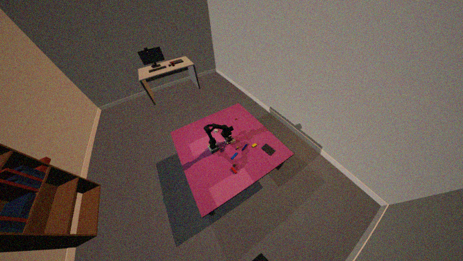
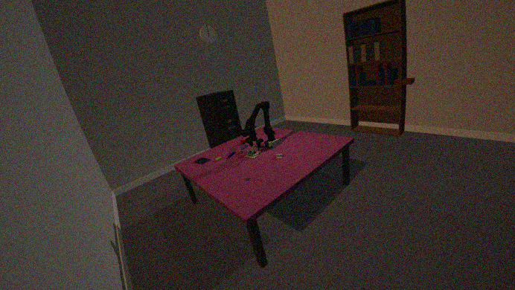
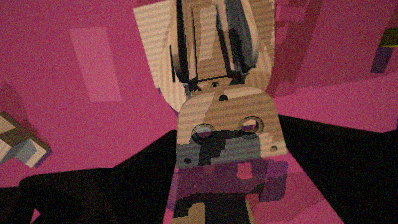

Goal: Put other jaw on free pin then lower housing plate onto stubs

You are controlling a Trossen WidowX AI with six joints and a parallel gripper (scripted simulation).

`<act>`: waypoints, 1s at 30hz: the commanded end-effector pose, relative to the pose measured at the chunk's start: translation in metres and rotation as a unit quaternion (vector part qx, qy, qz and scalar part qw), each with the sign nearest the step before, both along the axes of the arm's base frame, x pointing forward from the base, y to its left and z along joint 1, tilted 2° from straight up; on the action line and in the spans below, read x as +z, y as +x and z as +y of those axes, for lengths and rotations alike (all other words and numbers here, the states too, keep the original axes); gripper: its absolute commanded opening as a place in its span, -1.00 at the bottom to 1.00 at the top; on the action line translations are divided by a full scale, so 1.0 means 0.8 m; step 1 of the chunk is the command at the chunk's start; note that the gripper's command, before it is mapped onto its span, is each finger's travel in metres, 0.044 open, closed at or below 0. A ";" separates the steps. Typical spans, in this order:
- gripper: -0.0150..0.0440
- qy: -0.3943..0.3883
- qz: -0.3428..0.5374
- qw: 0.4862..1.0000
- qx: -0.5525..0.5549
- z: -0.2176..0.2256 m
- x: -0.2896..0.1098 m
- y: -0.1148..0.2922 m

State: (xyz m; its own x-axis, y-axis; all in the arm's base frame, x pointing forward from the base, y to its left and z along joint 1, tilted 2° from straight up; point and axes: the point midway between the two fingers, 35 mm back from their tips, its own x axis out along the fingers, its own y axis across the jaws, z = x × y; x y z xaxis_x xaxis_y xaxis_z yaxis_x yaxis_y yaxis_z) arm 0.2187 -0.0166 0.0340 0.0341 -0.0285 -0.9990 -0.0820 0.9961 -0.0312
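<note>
My gripper (image 3: 223, 127) (image 1: 229, 136) is shut on the housing plate (image 3: 225, 111), a pale, round-cornered plate with two round holes. The plate is in front of the pale base (image 3: 151, 31) (image 1: 231, 142) (image 2: 253, 155) in the wrist view and covers its near end. Two long jaws, the left jaw (image 3: 184, 45) and the right jaw (image 3: 241, 37), lie side by side over the base. Their gear ends, the pins and the stubs are hidden or too dark to tell. I cannot see whether the teeth mesh or whether the plate touches the base.
A small pale part (image 3: 22, 142) (image 2: 279, 156) lies left of the base in the wrist view. A yellow block (image 1: 254, 145) (image 3: 391, 38), a blue bar (image 1: 234, 156), a dark blue bar (image 1: 244, 147), a dark tile (image 1: 268, 149) and a red object (image 1: 233, 170) lie on the pink table (image 1: 201, 181).
</note>
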 end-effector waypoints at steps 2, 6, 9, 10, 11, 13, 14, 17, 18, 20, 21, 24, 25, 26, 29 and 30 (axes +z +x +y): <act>0.70 0.000 0.000 1.000 0.000 0.000 -0.011 0.000; 0.70 0.000 0.000 1.000 0.000 0.000 -0.019 -0.001; 0.70 0.000 0.000 1.000 0.000 -0.001 -0.025 -0.001; 0.70 0.000 0.000 1.000 0.000 -0.001 -0.027 -0.001; 0.70 0.000 0.000 1.000 0.000 -0.001 -0.029 -0.001; 0.70 0.000 0.000 1.000 0.000 -0.001 -0.033 -0.002; 0.70 0.000 0.000 1.000 0.000 -0.001 -0.034 -0.002; 0.70 0.000 0.000 1.000 0.000 -0.001 -0.034 -0.002; 0.70 0.000 0.000 1.000 0.000 -0.001 -0.034 -0.002; 0.70 0.000 0.000 1.000 0.000 -0.001 -0.034 -0.002; 0.70 0.000 0.000 1.000 0.000 -0.001 -0.034 -0.002; 0.70 0.000 0.000 1.000 0.000 -0.001 -0.034 -0.002; 0.70 0.000 0.000 1.000 0.000 -0.001 -0.034 -0.002; 0.70 0.000 0.000 1.000 0.000 -0.001 -0.034 -0.002; 0.70 0.000 0.000 1.000 0.000 -0.001 -0.034 -0.002; 0.70 0.000 0.000 1.000 0.000 -0.001 -0.034 -0.002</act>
State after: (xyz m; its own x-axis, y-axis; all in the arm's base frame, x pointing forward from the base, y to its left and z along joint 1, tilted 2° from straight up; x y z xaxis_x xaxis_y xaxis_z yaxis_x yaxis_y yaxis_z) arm 0.2169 -0.0172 0.0070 0.0328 -0.0285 -0.9991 -0.0788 0.9964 -0.0310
